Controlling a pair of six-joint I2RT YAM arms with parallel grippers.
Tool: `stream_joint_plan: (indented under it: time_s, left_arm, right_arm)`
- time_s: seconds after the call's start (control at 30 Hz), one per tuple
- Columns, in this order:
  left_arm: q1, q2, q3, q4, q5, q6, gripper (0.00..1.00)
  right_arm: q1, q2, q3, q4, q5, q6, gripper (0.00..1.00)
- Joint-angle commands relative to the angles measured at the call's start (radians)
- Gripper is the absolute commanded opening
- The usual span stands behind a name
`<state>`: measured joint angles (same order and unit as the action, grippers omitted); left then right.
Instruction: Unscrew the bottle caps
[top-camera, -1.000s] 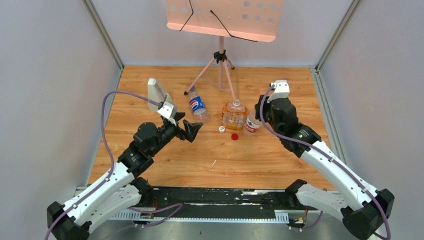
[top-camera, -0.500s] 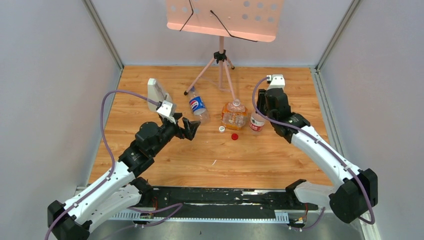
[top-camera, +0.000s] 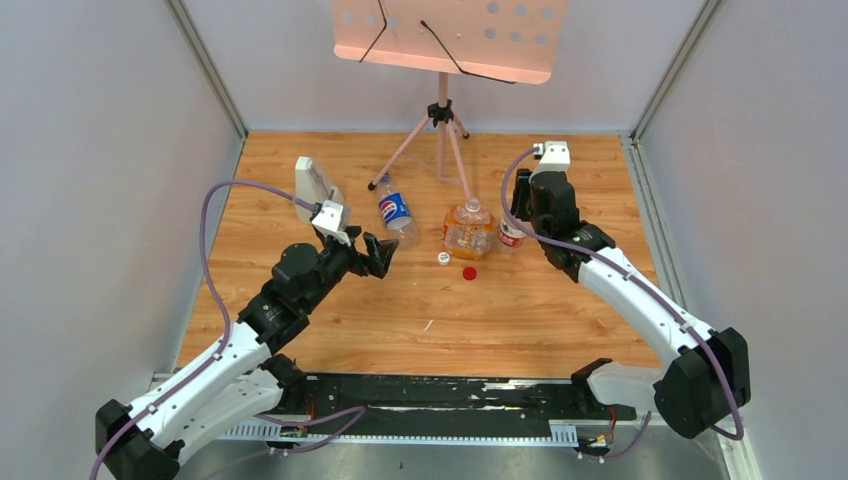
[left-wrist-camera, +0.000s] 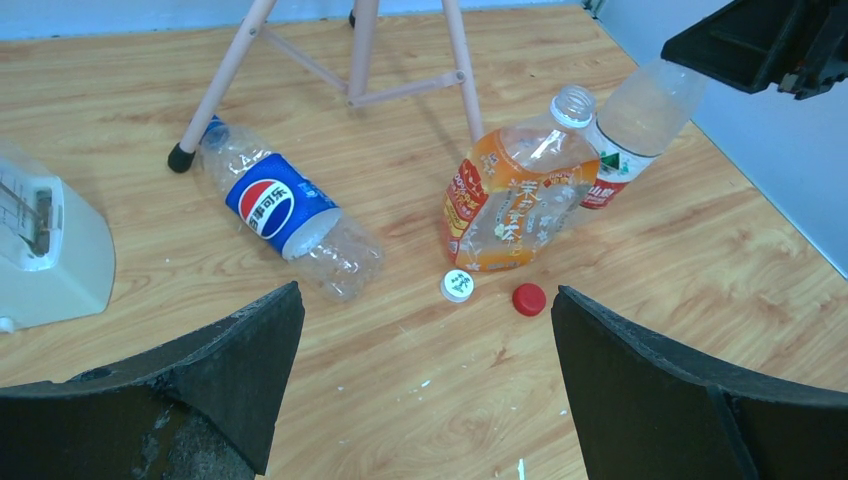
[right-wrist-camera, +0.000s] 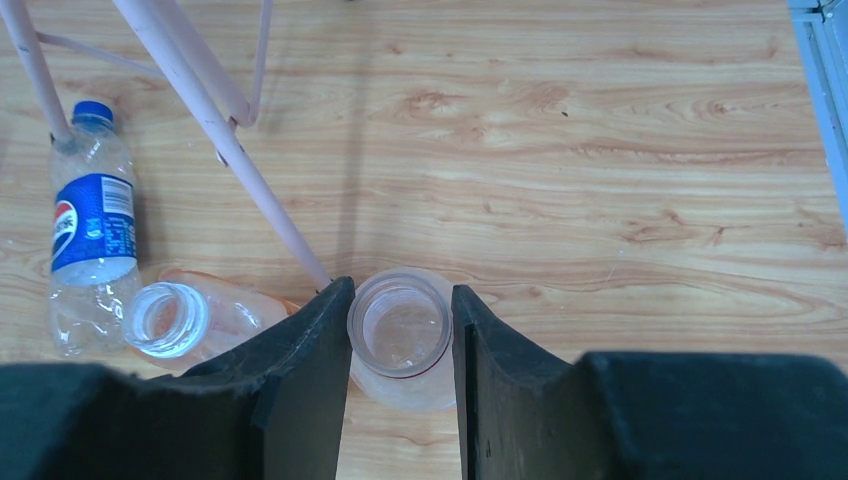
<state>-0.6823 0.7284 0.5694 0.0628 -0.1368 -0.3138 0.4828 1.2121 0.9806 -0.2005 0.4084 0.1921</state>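
Observation:
My right gripper (right-wrist-camera: 400, 322) is shut on the open neck of the red-white-green labelled bottle (left-wrist-camera: 640, 115), which leans tilted behind the squat orange bottle (left-wrist-camera: 515, 205). From above, my right gripper (top-camera: 520, 212) hides only the upper part of that bottle (top-camera: 511, 236). The orange bottle (top-camera: 467, 228) stands with its mouth uncapped. The Pepsi bottle (top-camera: 395, 212) lies on its side with its blue cap (right-wrist-camera: 93, 110) on. A white cap (left-wrist-camera: 457, 286) and a red cap (left-wrist-camera: 529, 298) lie loose on the wood. My left gripper (top-camera: 383, 255) hovers open and empty, a little short of the caps.
A pale grey block (top-camera: 312, 185) stands left of the Pepsi bottle. A pink tripod stand (top-camera: 441, 110) has its legs planted just behind the bottles. Grey walls close in the wooden floor on three sides.
My right arm has swung farther back and left, carrying the gripped bottle close to the orange bottle. My left gripper has drifted slightly left, still open.

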Motion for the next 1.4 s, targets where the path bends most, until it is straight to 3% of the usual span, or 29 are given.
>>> stream_joint_plan:
  time_s: [0.0, 0.47, 0.83, 0.93, 1.1, 1.37]
  left_arm:
    - [0.000, 0.002, -0.007, 0.030, -0.020, -0.025, 1.00]
    - [0.000, 0.036, 0.000, 0.020, -0.042, -0.030, 1.00]
    - [0.001, 0.063, 0.010, -0.001, -0.074, -0.045, 1.00]
    - [0.001, 0.089, 0.033, -0.035, -0.102, -0.054, 1.00]
    - [0.011, 0.204, 0.088, -0.058, -0.140, -0.085, 1.00]
    - [0.070, 0.474, 0.223, -0.076, -0.097, -0.181, 1.00]
  right_arm:
    - [-0.007, 0.042, 0.009, 0.059, 0.016, -0.020, 0.23]
    - [-0.010, 0.050, 0.038, 0.031, -0.015, -0.014, 0.53]
    - [-0.010, 0.033, 0.061, -0.001, -0.061, -0.004, 0.60]
    - [-0.010, 0.005, 0.072, -0.017, -0.065, 0.002, 0.68]
    - [-0.009, -0.092, 0.075, -0.049, -0.093, 0.034, 0.82]
    - [-0.010, -0.299, 0.036, -0.094, -0.196, 0.138, 0.86]
